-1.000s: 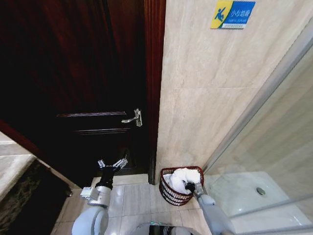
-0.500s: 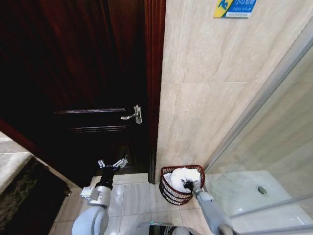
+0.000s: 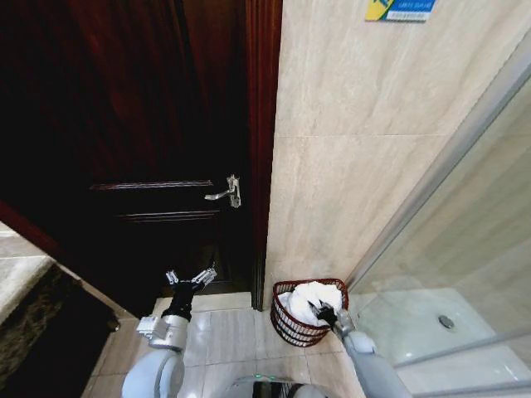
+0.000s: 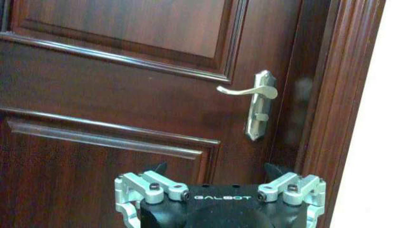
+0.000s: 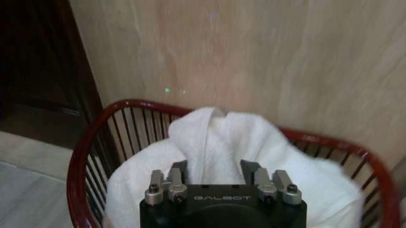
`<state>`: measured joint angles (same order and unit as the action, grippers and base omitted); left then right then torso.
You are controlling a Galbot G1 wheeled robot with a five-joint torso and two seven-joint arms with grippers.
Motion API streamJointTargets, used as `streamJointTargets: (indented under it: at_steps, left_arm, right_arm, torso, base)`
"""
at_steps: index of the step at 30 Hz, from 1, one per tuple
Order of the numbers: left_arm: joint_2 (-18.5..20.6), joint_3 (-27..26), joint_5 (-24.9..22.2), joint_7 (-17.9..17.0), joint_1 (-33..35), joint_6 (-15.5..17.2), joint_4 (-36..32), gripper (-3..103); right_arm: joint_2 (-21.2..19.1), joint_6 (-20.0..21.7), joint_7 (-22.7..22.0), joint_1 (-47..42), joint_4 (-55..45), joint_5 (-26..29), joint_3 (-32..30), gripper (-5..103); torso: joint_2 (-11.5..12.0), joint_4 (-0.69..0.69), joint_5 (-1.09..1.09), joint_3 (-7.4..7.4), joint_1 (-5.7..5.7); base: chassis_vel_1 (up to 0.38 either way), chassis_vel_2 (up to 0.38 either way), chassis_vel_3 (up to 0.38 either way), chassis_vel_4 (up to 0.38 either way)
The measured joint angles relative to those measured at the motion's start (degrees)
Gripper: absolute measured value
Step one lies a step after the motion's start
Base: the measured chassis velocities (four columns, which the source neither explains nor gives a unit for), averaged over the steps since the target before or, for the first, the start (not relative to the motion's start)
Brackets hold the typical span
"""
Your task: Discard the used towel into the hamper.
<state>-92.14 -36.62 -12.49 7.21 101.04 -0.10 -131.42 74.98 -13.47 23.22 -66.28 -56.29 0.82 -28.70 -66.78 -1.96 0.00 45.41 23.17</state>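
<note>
Tiled corner: right gripper pinching towel w/ fingers narrow, inside hamper.

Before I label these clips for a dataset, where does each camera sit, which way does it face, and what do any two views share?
Head view: high on the robot, looking down at the door, floor and hamper; both arms show, left gripper open, right gripper at the towel.
Left wrist view: behind the left gripper, facing the door handle.
Right wrist view: behind the right gripper, facing the towel in the hamper.
Shared: head and left wrist views show the handle; head and right wrist views show hamper and towel.
</note>
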Motion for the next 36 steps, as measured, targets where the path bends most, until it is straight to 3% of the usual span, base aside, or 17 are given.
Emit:
streamJointTargets:
  at_steps: [2,3,6,8,12,23,36]
  left_arm:
    - [0.01,0.00,0.00,0.00,0.00,0.00,0.00,100]
    - [0.00,0.00,0.00,0.00,0.00,0.00,-0.01,100]
    - [0.00,0.00,0.00,0.00,0.00,0.00,0.00,100]
    - [0.01,0.00,0.00,0.00,0.00,0.00,0.00,100]
    - [0.00,-0.01,0.00,0.00,0.00,0.00,0.00,100]
    - [0.00,0.00,0.00,0.00,0.00,0.00,0.00,100]
    - [0.01,0.00,0.00,0.00,0.00,0.00,0.00,100]
  right_arm:
    - [-0.13,-0.53,-0.20,-0.69,-1.24,-0.30,-0.33,57]
    - [-0.56,-1.05,-0.49,-2.45,-4.37,-0.47,-0.79,67]
    - [-1.19,-1.14,-0.69,-4.87,-8.75,0.07,-1.00,73]
    - [-1.41,-1.46,-1.05,-5.84,-11.82,1.23,-0.79,84]
    - [-0.09,-2.92,-1.07,-3.09,-8.62,1.26,-0.13,98]
    - [5.64,1.19,-8.02,8.08,10.08,-1.16,0.93,100]
    - [6.14,3.49,-7.90,15.15,25.12,2.03,0.83,100]
  torso:
    - [-0.03,0.00,0.01,0.01,0.00]
    - [-0.07,-0.01,0.00,0.02,0.02]
    - [-0.12,0.00,-0.01,0.06,0.06]
    - [-0.19,0.01,-0.03,0.08,0.07]
    - [-0.24,-0.01,0.00,0.12,0.11]
    - [-0.36,-0.01,-0.01,0.18,0.17]
    - [-0.44,-0.01,-0.02,0.21,0.21]
  base:
    - [0.000,0.000,0.000,0.000]
    - [0.000,0.000,0.000,0.000]
    - [0.000,0.000,0.000,0.000]
    - [0.000,0.000,0.000,0.000]
    - [0.000,0.000,0.000,0.000]
    - [0.000,0.000,0.000,0.000]
    - [0.000,0.000,0.000,0.000]
